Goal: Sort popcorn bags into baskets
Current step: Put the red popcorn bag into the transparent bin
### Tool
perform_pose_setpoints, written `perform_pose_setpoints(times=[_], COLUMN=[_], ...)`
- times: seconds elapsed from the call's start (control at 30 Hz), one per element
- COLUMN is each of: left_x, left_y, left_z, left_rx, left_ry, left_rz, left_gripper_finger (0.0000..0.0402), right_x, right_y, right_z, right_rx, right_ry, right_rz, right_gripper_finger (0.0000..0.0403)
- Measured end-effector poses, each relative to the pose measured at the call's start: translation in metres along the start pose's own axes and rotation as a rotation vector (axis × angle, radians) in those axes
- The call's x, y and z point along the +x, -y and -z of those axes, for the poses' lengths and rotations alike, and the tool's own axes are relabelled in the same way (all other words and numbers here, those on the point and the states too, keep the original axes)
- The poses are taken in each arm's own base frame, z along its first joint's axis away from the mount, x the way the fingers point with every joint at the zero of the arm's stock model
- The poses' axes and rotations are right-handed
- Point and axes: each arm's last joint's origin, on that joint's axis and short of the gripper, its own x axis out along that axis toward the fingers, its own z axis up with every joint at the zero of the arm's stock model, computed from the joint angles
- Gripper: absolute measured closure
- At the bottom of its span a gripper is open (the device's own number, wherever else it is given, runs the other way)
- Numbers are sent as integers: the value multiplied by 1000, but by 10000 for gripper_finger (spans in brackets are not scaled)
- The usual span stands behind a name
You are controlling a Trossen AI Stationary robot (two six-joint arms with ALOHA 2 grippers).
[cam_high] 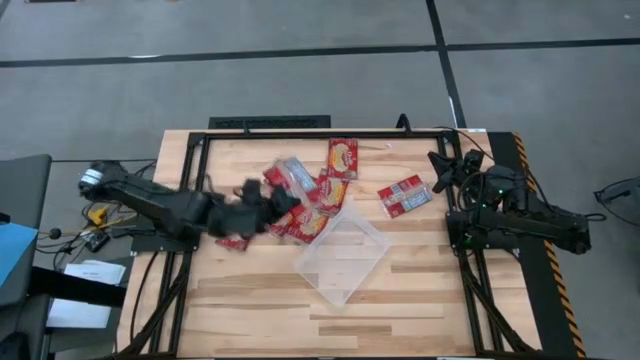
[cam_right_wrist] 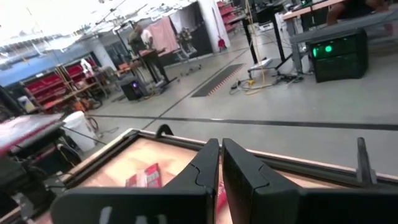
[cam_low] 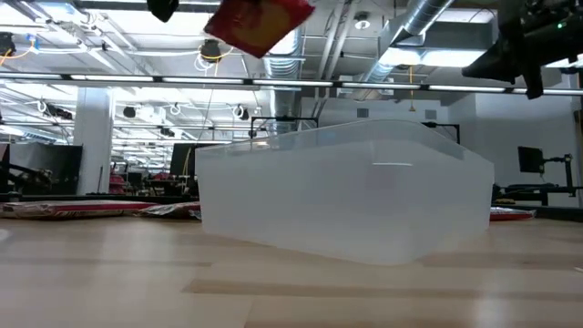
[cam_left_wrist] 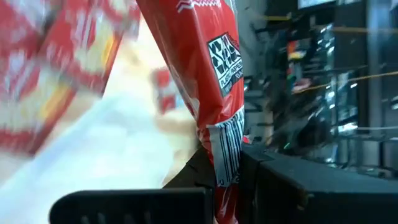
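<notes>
My left gripper point(cam_high: 268, 200) is shut on a red popcorn bag point(cam_left_wrist: 205, 68) and holds it high above the table; the low view shows the bag point(cam_low: 260, 23) at the top of the picture. Several more red bags lie in a heap point(cam_high: 315, 205) on the wood beside the gripper. One lies apart at the far side point(cam_high: 342, 157) and one toward the right point(cam_high: 404, 195). The clear plastic tray point(cam_high: 345, 255) stands on the table nearer the front, and I see no bag in it. My right gripper point(cam_high: 440, 180) waits slightly open at the table's right side, holding nothing. My left gripper pinches the bag between its two fingers at the end that bears the barcode point(cam_left_wrist: 227, 146). The rest of the bag sticks out beyond the fingertips. The bag is lifted clear of the table and of the other bags.
The tray's frosted wall point(cam_low: 346, 196) fills the middle of the low view. A black metal frame point(cam_high: 190, 200) borders the wooden table top. Bare wood lies in front of the tray and to its left.
</notes>
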Motion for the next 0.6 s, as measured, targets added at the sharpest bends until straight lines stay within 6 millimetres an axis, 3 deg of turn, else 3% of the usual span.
perform_pose_setpoints(times=[0.37, 0.6], left_x=[35, 70], left_y=[-50, -64], left_z=[133, 187], left_rx=[-123, -193], left_ry=[7, 49], left_rz=[-41, -39], left_gripper_finger=[399, 399], right_x=[-1, -1], right_y=[5, 8], right_z=[10, 15], right_rx=[-60, -97], right_ry=[-91, -145], right_rz=[38, 63], right_gripper_finger=[356, 356])
